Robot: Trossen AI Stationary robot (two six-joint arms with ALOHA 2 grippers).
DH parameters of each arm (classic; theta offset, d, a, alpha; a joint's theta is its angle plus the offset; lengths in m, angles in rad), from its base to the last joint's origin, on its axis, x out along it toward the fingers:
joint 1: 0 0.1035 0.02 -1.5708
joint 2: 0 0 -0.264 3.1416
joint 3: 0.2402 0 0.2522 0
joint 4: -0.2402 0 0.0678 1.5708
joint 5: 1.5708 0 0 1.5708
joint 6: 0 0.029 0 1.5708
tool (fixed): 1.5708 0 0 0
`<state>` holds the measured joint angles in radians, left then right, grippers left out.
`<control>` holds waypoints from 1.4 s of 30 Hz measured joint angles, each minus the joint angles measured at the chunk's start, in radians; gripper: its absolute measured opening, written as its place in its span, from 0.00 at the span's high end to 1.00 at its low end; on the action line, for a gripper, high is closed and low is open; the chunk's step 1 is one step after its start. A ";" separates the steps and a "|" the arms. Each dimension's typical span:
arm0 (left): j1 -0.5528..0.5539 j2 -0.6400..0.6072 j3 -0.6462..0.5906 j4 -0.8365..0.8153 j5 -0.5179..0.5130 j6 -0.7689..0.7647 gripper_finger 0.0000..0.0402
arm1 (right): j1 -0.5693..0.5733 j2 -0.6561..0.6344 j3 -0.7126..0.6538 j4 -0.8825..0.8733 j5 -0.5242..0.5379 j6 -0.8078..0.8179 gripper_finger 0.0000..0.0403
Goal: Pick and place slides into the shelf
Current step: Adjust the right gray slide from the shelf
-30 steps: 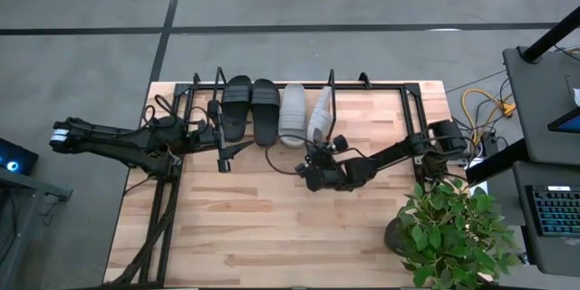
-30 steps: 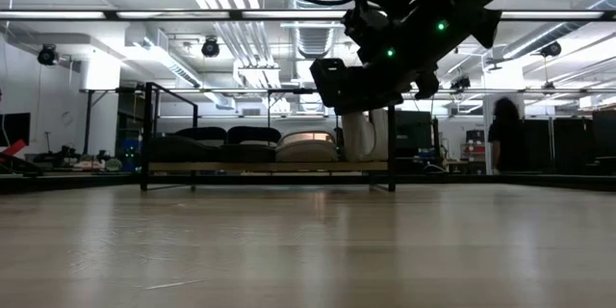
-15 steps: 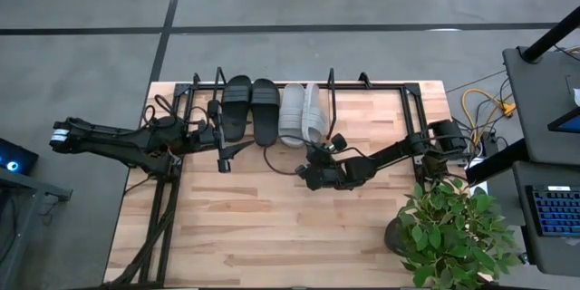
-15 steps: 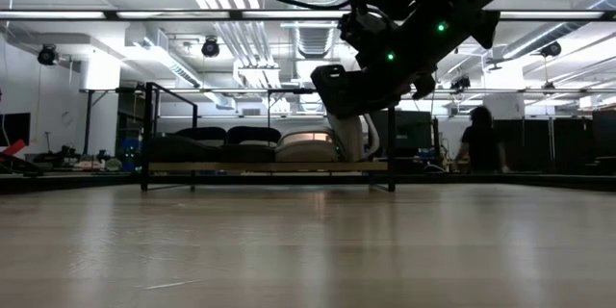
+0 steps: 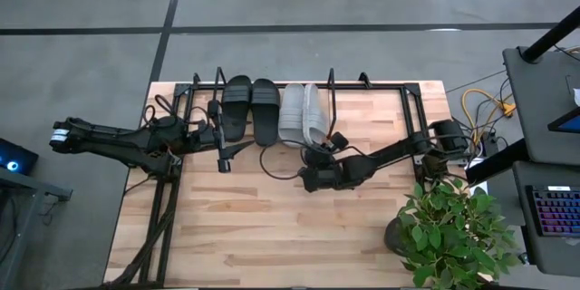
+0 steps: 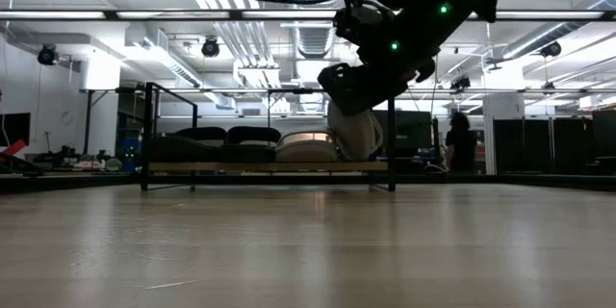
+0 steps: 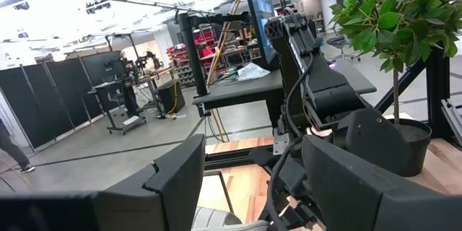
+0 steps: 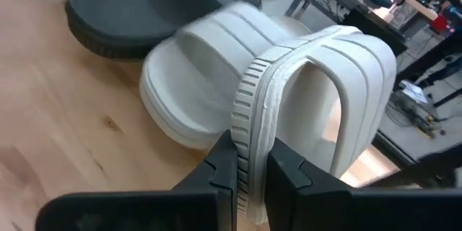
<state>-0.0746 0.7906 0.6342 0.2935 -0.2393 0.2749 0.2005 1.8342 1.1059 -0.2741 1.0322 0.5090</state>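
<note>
High view: shelf (image 5: pixel 367 82) at far edge of tabletop (image 5: pixel 272 227) holds black pair (image 5: pixel 251 107) on the left, grey slide (image 5: pixel 292 113) flat beside it; 2nd grey slide (image 5: pixel 313 113) on edge, right pincer (image 5: pixel 313 152) at its near end. Left pincer (image 5: pixel 224 154) released, near shelf's left end.
Low view: 2nd grey slide (image 6: pixel 354 135) tilted, prob. resting on the board.
Right wrist: pincer (image 8: pixel 249 170) clenched on its sole edge (image 8: pixel 254 108).

No readable text anywhere (labels, brands, numbers).
</note>
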 joint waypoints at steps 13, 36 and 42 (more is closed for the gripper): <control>0.000 0.000 0.000 -0.013 0.000 -0.001 0.46 | 0.002 -0.003 0.099 -0.309 -0.043 0.065 0.93; 0.000 0.000 0.000 -0.023 0.000 -0.001 0.46 | 0.002 -0.003 0.248 -0.483 0.010 -0.074 0.93; 0.000 0.000 0.001 -0.023 0.000 -0.001 0.46 | 0.002 -0.001 0.270 -0.556 -0.093 -0.045 0.93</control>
<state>-0.0743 0.7906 0.6353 0.2702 -0.2393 0.2736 0.2026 1.8333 1.3762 -0.8299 0.9394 0.4639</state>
